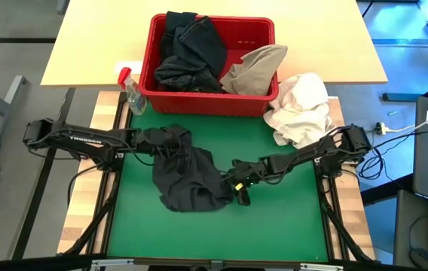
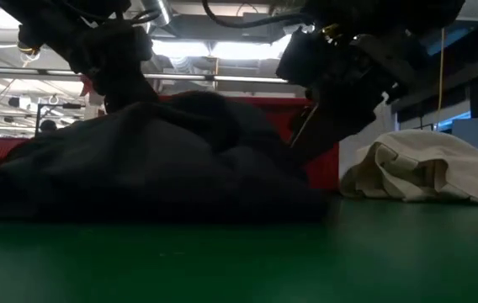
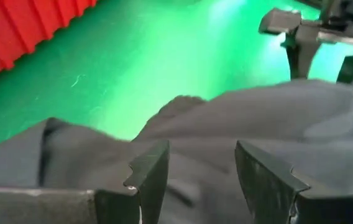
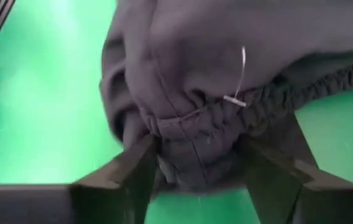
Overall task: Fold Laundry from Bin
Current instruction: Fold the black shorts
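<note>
A dark charcoal garment (image 1: 188, 177) lies bunched on the green mat (image 1: 274, 218); it also shows in the low view (image 2: 155, 160). My left gripper (image 1: 170, 141) is at its far-left part and open over it, as the left wrist view (image 3: 201, 180) shows. My right gripper (image 1: 236, 184) is at its right edge and open around its elastic waistband, as the right wrist view (image 4: 198, 180) shows. The red bin (image 1: 199, 104) at the mat's far edge holds black garments (image 1: 191, 53) and a khaki one (image 1: 255, 68). My left gripper has the garment's cloth (image 3: 201, 155) between its two open fingers (image 3: 151, 180), coming from the table's left side. One layer or several, I cannot tell. The cloth rises toward the gripper and the rest lies on the mat. My right gripper has a bunched part of the gathered elastic waistband (image 4: 195, 134) between its two open fingers (image 4: 133, 177), several layers. The fingers come from the table's right side, slanting down. The bunch is just above the mat and the rest of the garment lies on it.
A white cloth bundle (image 1: 301, 109) lies at the mat's far right and shows in the low view (image 2: 424, 168). A clear spray bottle with a red top (image 1: 132, 90) stands left of the bin. Bare mat lies near the table's front edge.
</note>
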{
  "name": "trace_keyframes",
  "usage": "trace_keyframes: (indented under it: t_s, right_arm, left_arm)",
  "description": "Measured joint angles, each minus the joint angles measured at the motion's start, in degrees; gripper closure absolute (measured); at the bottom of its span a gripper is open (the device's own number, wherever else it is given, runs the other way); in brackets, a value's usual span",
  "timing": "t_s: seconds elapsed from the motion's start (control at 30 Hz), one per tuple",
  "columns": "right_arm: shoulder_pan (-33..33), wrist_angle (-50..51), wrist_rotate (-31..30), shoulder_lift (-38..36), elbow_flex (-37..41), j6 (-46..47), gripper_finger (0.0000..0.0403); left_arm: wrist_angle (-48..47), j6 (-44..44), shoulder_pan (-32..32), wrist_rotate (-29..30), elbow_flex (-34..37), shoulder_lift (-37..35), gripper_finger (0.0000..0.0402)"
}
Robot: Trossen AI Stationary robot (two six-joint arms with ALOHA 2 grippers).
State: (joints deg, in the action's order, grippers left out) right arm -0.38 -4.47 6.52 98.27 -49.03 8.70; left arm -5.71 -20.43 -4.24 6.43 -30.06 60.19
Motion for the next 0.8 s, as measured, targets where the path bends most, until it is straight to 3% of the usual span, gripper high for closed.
trace_keyframes:
  t_s: [0.07, 0.2, 0.23, 0.4, 0.53, 0.8]
  right_arm:
    - [-0.2, 0.1, 0.0, 0.3, 0.0, -0.2, 0.0241]
    - [-0.5, 4.7, 0.7, -2.5, -2.1, -2.0, 0.0368]
    - [-0.4, 6.3, -0.5, -4.1, -3.3, -3.4, 0.0382]
    - [-0.4, 18.2, -8.0, -13.7, -11.6, -8.6, 0.0372]
    - [-1.2, 26.6, -15.2, -19.1, -20.7, -12.4, 0.0391]
    - [-2.8, 38.9, -30.6, -20.4, -39.1, -11.8, 0.0373]
  left_arm:
    - [0.8, 0.0, 0.1, 0.0, 0.0, 0.4, 0.0222]
    - [1.7, 0.1, 0.1, -0.1, 0.0, 0.5, 0.0222]
    - [2.8, 0.4, 0.1, -0.3, 0.0, 0.5, 0.0222]
    - [6.3, 4.8, 0.2, -3.1, -3.8, 0.2, 0.0222]
    - [6.2, 10.8, 1.1, -2.9, -9.5, 0.2, 0.0222]
    - [8.4, 17.8, 1.8, -1.9, -17.1, 0.5, 0.0222]
